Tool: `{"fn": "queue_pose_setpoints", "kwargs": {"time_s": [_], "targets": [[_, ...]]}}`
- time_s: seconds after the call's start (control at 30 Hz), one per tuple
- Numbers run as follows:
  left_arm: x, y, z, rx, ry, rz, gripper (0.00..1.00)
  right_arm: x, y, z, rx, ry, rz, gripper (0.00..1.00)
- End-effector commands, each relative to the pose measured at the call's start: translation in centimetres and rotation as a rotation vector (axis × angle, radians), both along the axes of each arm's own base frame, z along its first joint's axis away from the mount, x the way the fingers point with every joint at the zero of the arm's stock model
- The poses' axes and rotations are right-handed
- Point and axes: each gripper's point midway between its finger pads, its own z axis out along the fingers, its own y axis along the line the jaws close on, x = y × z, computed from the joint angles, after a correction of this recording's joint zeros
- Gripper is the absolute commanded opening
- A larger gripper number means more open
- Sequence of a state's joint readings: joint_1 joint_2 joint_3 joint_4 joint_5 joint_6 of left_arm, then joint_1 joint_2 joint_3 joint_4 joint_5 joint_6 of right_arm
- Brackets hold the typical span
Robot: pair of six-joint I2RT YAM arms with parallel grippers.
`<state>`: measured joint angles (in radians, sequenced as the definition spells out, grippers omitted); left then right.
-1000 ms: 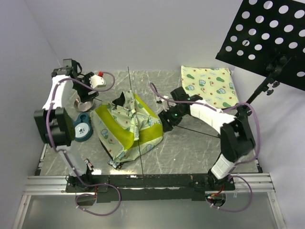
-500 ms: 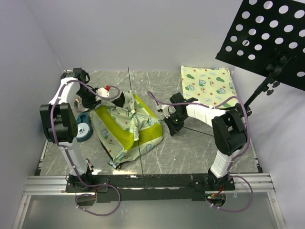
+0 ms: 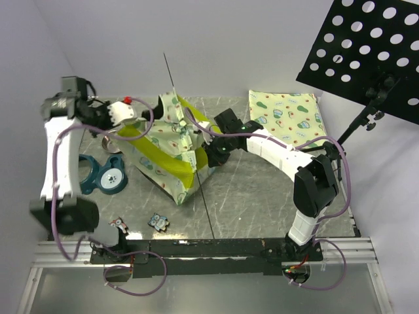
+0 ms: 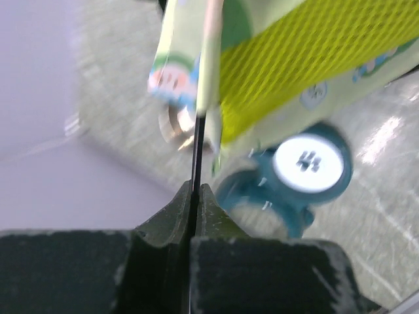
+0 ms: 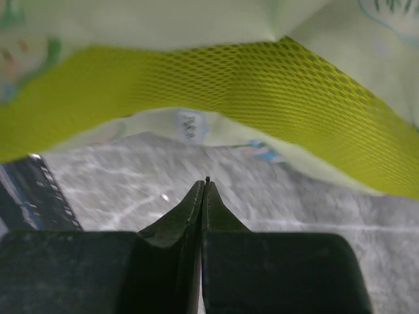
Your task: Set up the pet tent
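From above and behind the arm bases, the fixed camera looks down over the whole table [image 3: 262, 196], with the tent [image 3: 171, 157] at centre. The left wrist camera, close in, sights past the left gripper [image 4: 195, 191] along the pole [image 4: 196, 150] to the tent and a teal toy [image 4: 308, 167]. The right wrist camera looks low past the right gripper [image 5: 205, 186] at tent mesh. All three views share the tent.

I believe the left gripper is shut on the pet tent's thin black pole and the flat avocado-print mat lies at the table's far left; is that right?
Not quite. The top external view shows the flat avocado-print mat at the far right of the table, not the left. The left gripper is shut on the thin black pole of the pet tent.
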<state>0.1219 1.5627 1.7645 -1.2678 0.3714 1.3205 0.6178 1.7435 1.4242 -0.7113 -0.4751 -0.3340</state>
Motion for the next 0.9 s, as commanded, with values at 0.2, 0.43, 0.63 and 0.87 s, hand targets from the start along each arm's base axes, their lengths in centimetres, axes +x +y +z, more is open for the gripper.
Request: {"fn": "queue_pose_setpoints", "kwargs": {"time_s": [0.2, 0.43, 0.63, 0.87], "targets": [[-5.9, 6.8, 11.6, 0.190, -0.403, 0.238, 0.01, -2.9, 7.1, 9.9, 0.267, 0.006, 0.125, 0.00], [-7.8, 9.2, 15.2, 0.277, -0.477, 0.285, 0.01, -4.9, 12.0, 11.0, 0.336, 0.048, 0.242, 0.00], [-8.3, 7.2, 13.2, 0.150, -0.433, 0.249, 0.01, -0.8, 11.8, 12.7, 0.313, -0.014, 0.187, 0.00], [-6.3, 0.2, 8.8, -0.242, -0.322, 0.180, 0.01, 2.9, 1.6, 10.7, 0.152, -0.063, 0.004, 0.00]]}}
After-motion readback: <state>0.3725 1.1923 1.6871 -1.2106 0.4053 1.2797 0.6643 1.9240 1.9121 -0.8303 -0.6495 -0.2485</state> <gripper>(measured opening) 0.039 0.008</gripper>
